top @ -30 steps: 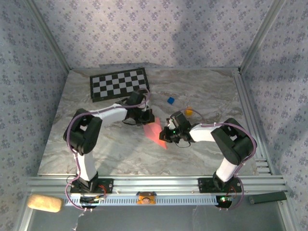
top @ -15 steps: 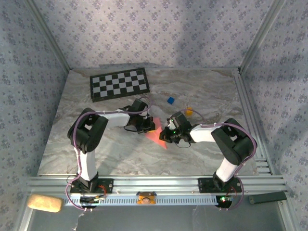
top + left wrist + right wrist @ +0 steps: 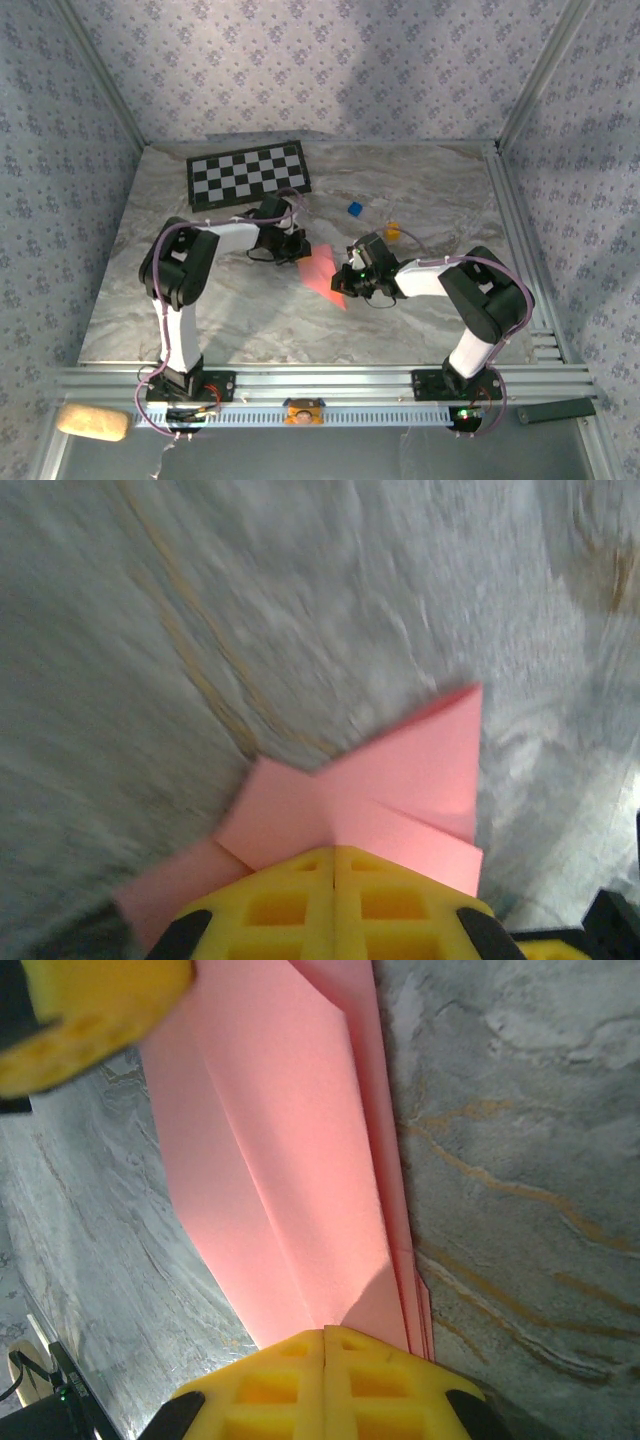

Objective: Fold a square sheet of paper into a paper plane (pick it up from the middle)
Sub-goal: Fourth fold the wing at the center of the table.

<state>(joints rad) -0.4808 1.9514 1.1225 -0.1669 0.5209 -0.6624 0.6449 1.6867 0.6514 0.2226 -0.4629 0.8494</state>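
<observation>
Jaws of both grippers are fully closed, the yellow fingers of each pair meeting along a single seam. Left gripper (image 3: 335, 868): the folded salmon-pink paper plane (image 3: 400, 780) runs in under the closed fingertips, which slide over the paper without gripping it; overlapping triangular flaps and a centre crease fan out ahead of the tips over the marble table (image 3: 150, 630). Right gripper (image 3: 325, 1345): the stacked long edges of the paper plane (image 3: 280, 1160) converge into the seam between the fingers, a pinch on the paper; several layers are visible along its right-hand side, and one yellow finger (image 3: 95, 1005) of the left gripper sits at the opposite end of the paper.

Seen from above, the paper plane (image 3: 322, 271) lies low over the middle of the table (image 3: 200, 300), its long axis slanting from the far left to the near right. The left gripper (image 3: 293, 247) is at its far-left end and the right gripper (image 3: 347, 283) at its near-right side, both arms reaching inward from the near edge.

Other items: a black-and-white checkerboard (image 3: 248, 173) lies flat by the far edge, toward the far-left corner; a small blue block (image 3: 354, 208) rests right of centre, nearer the far edge; a small orange object (image 3: 392, 233) lies just beyond the right arm, well apart from the paper
</observation>
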